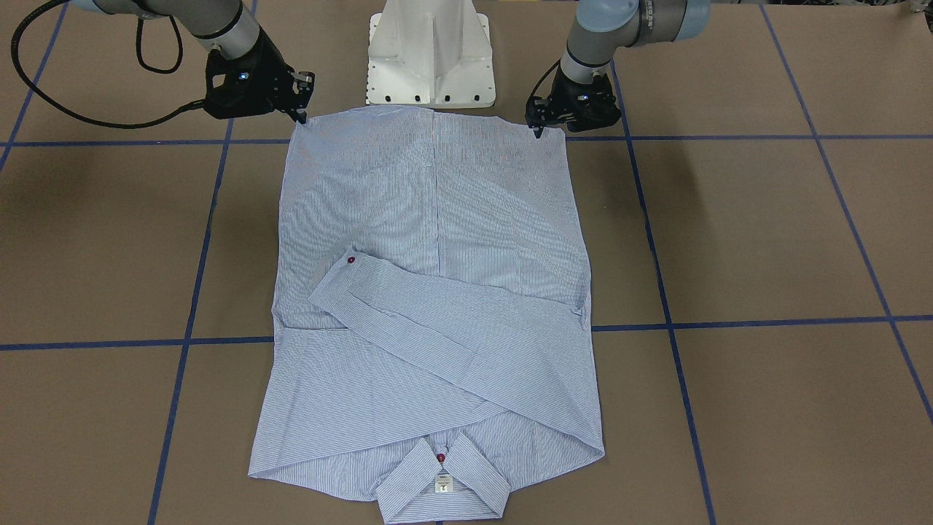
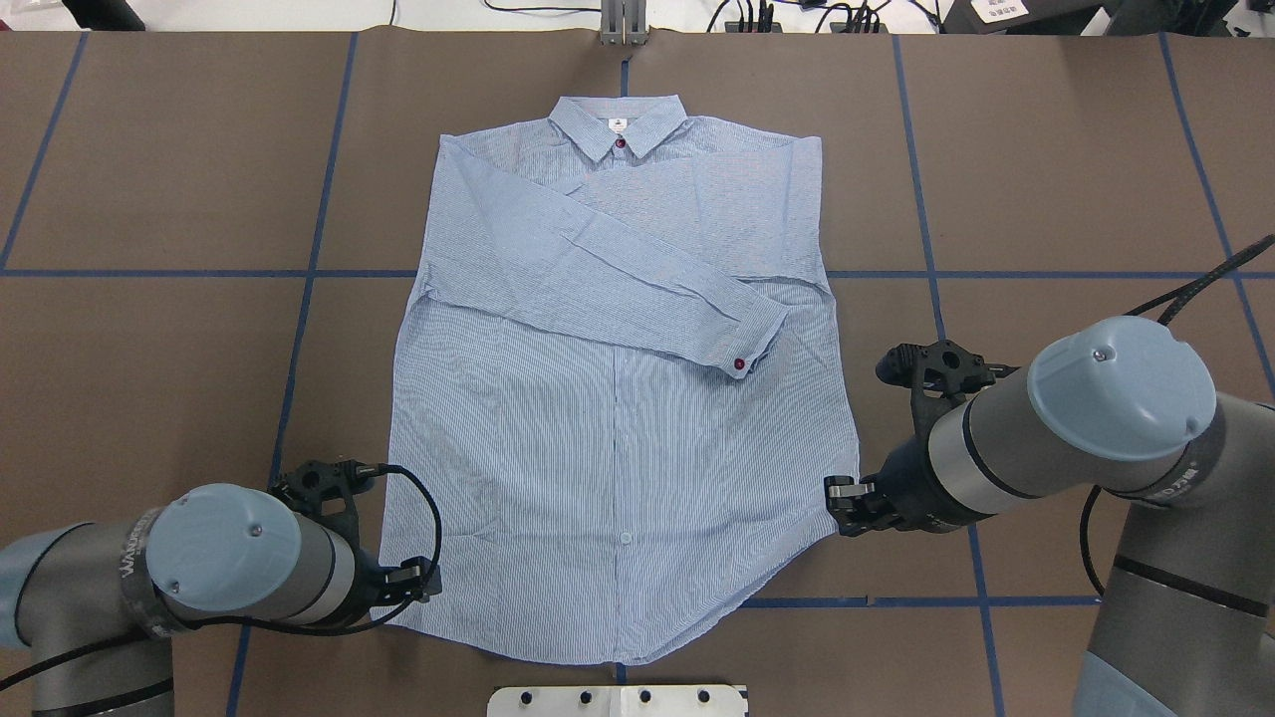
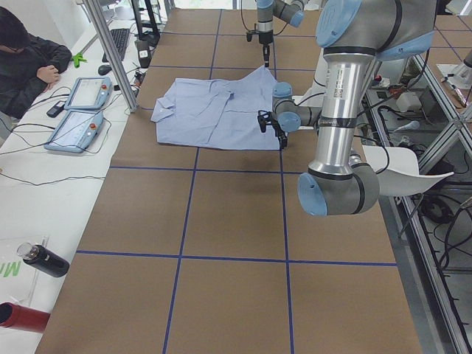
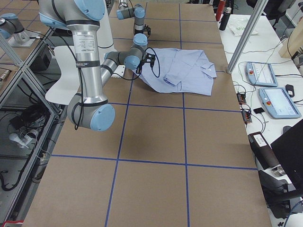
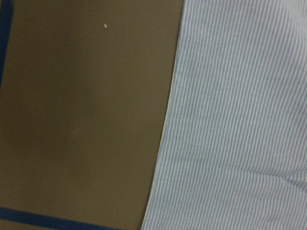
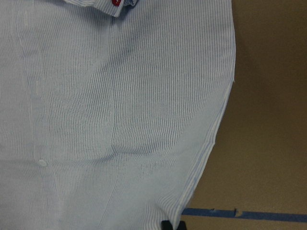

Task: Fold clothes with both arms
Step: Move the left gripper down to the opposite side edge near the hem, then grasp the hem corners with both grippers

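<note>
Left claw (image 2: 422, 578) sits at the hem's left corner and right claw (image 2: 839, 495) at its right corner. The right claw is clamped on cloth; whether the left is cannot be told. The striped shirt (image 2: 618, 438) lies flat except for its lifted right hem corner, front up, mid-surface (image 2: 149, 349), with the collar (image 2: 620, 127) farthest from the robot. One sleeve (image 2: 608, 269) is folded across the chest, its red cuff button (image 2: 738, 365) showing. The left wrist view shows the shirt's edge and bare table beside it. The white pedestal (image 1: 430, 58) stands just beside the hem.
</note>
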`<action>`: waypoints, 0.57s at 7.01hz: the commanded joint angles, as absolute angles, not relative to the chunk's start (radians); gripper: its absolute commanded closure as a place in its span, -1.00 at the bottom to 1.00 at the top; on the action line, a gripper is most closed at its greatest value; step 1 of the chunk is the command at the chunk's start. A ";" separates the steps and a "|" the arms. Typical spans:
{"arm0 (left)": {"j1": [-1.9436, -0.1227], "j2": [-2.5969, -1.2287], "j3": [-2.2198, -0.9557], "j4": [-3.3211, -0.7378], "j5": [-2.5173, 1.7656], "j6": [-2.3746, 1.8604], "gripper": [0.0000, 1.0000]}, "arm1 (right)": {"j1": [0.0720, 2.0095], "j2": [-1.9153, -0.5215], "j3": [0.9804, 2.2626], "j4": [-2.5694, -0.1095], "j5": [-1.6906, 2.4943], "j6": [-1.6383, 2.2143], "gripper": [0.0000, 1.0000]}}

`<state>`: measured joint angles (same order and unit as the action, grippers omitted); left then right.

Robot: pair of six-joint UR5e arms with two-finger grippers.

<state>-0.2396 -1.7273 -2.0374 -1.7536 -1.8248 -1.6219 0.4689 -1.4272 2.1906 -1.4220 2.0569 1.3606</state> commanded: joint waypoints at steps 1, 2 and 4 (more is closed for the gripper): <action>-0.221 -1.729 -2.025 -1.753 -1.824 -1.635 -0.51 | 0.468 -1.427 2.192 -1.422 2.057 1.361 1.00; -0.221 -1.726 -2.017 -1.753 -1.824 -1.634 -0.48 | 0.468 -1.427 2.192 -1.422 2.057 1.361 1.00; -0.222 -1.724 -2.004 -1.750 -1.822 -1.634 -0.41 | 0.468 -1.427 2.192 -1.422 2.057 1.361 1.00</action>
